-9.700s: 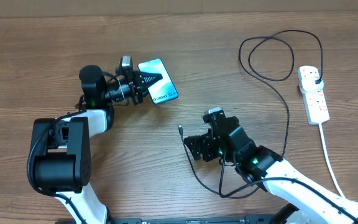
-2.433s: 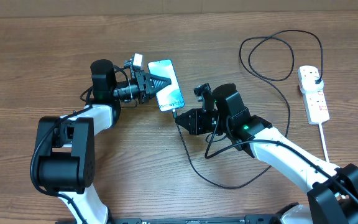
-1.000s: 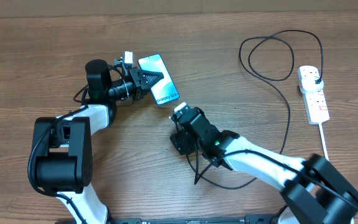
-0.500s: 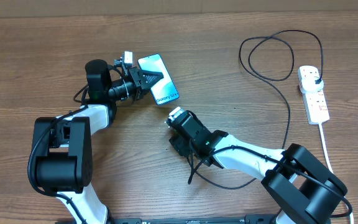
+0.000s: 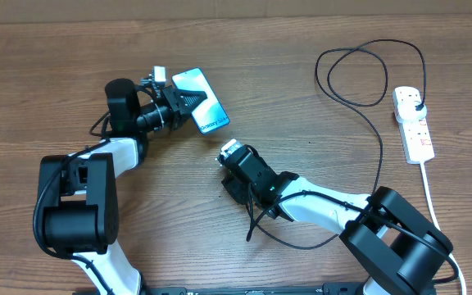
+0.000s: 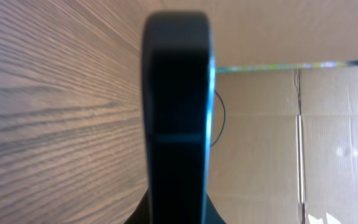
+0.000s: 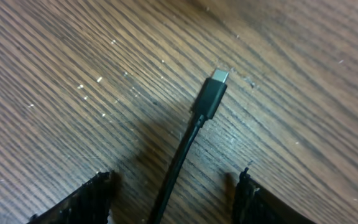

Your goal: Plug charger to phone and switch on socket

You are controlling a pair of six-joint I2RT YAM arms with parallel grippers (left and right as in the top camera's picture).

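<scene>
Phone point(image 5: 210, 115), one only, sits at the left, clamped in the left gripper point(image 5: 188, 102) (lit screen facing up). Mid-table the single charger point(image 7: 213, 93) lies flat, its connector between the right gripper's point(image 7: 173, 180) parted fingers, neither touching it. One socket point(image 5: 414, 123) lies far right.

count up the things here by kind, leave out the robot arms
phone: 1
charger cable: 1
power strip: 1
total: 3
</scene>
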